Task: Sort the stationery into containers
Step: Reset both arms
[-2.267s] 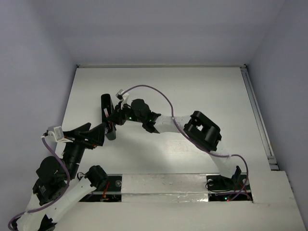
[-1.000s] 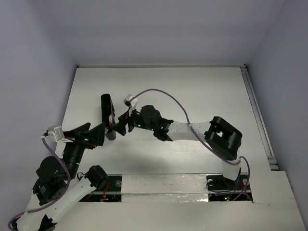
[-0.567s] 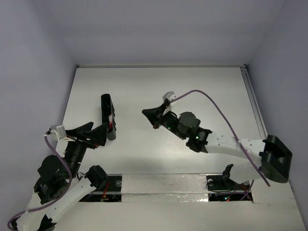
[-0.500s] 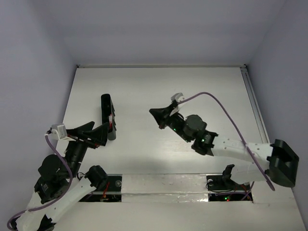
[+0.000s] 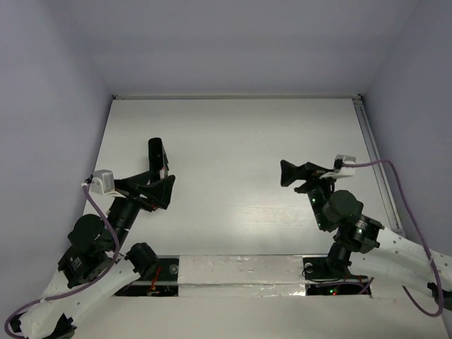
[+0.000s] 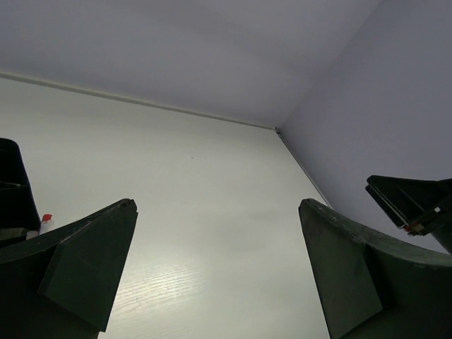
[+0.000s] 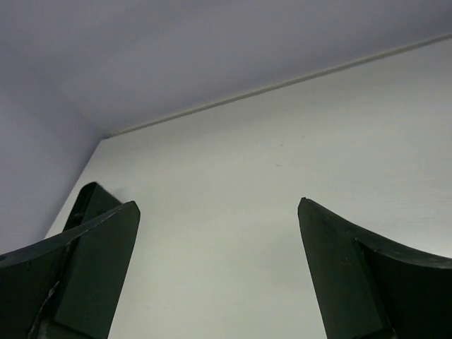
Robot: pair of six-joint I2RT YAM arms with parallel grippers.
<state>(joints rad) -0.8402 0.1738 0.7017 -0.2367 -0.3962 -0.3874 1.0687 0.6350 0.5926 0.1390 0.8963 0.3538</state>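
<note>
The long black box lies on the left of the white table; it also shows as the box at the left edge of the left wrist view and the box far off in the right wrist view. A small red-tipped white pen end shows at the box's side. The rest of the stationery is hidden. My left gripper hovers at the box's near end, open and empty. My right gripper is far to the right, open, empty, pointing toward the back wall.
A metal rail runs along the table's right edge. Grey walls close in the table at the back and on both sides. The arm bases sit on a taped strip at the near edge. The right gripper's finger shows in the left wrist view.
My right gripper has pulled back from the black box, across the table to the right side, and now stands open. The left arm has shifted slightly toward the box.
</note>
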